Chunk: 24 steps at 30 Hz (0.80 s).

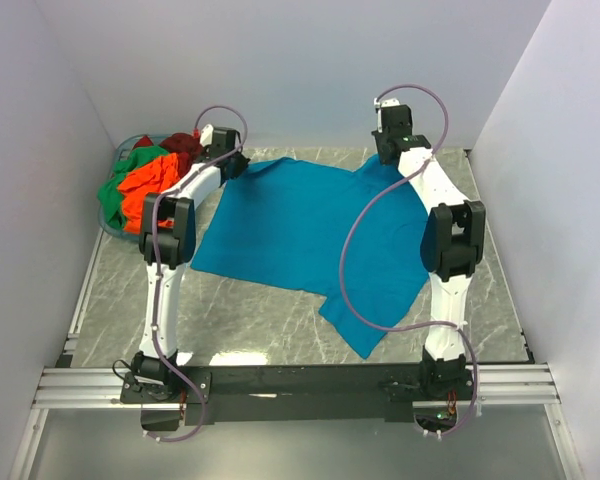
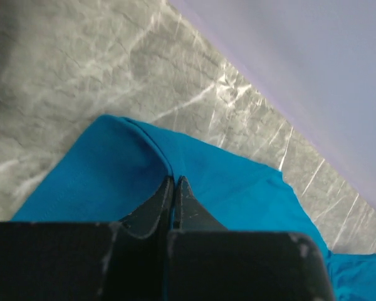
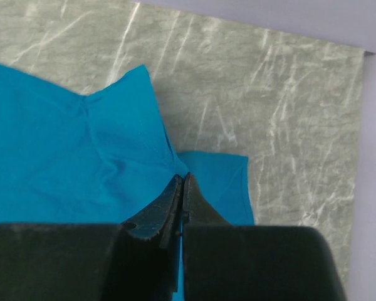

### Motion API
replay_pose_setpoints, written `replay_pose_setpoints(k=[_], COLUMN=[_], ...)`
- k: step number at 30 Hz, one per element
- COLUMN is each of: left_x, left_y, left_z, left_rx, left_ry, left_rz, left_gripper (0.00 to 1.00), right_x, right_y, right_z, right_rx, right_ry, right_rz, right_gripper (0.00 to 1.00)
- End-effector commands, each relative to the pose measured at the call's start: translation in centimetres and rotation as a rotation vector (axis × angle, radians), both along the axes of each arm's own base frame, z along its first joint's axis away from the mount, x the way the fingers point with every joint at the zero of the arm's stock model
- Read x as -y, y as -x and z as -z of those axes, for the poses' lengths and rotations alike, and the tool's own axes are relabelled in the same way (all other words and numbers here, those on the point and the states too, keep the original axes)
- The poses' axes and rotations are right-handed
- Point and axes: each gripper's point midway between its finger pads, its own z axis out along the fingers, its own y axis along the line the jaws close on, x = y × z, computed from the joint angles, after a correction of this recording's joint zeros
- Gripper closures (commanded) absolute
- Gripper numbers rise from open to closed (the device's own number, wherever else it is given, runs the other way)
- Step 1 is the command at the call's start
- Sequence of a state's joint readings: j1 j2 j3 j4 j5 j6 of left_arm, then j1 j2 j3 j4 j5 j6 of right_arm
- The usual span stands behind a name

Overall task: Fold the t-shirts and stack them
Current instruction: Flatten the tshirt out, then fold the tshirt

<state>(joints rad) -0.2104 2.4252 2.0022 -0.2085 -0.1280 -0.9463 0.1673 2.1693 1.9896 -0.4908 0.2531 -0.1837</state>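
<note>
A teal-blue t-shirt (image 1: 300,235) lies spread across the middle of the marble table. My left gripper (image 1: 238,163) is shut on the shirt's far left edge; in the left wrist view its fingertips (image 2: 174,180) pinch a ridge of blue cloth (image 2: 113,169). My right gripper (image 1: 390,150) is shut on the shirt's far right edge; in the right wrist view its tips (image 3: 182,178) pinch the cloth (image 3: 62,150) beside a sleeve flap (image 3: 219,175). Orange (image 1: 150,185), green (image 1: 135,160) and dark red (image 1: 185,142) t-shirts lie bunched at the far left.
The bunched shirts sit in a round teal-rimmed basket (image 1: 108,222) against the left wall. White walls close in the table at the back and both sides. A metal rail (image 1: 300,385) carries the arm bases at the near edge.
</note>
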Motion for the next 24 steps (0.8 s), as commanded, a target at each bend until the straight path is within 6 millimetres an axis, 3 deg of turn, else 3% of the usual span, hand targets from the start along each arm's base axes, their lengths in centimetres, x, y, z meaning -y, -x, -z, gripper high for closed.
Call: replay_pose_setpoints(k=[1, 10, 17, 24], left_x=[0.1, -1.2, -3.7, -5.7], left_y=[-0.6, 2.5, 4.4, 4.9], left_z=[-3.6, -5.0, -6.5, -6.6], left_rx=[0.092, 0.077, 0.067, 0.028], left_ry=[0.002, 0.032, 0.009, 0.001], left_rz=[0.035, 0.042, -0.012, -0.053], left_gripper=[0.99, 1.00, 1.00, 1.00], right_x=[-0.5, -0.3, -0.1, -0.2], right_y=[0.8, 7.1, 12.0, 14.9], right_z=[-3.1, -2.9, -2.4, -1.3], right_rx=[0.057, 0.014, -0.025, -0.063], right_ry=[-0.051, -0.064, -0.057, -0.012], right_rz=[-0.029, -0.040, -0.044, -0.048], right_gripper=[1.00, 1.00, 1.00, 1.00])
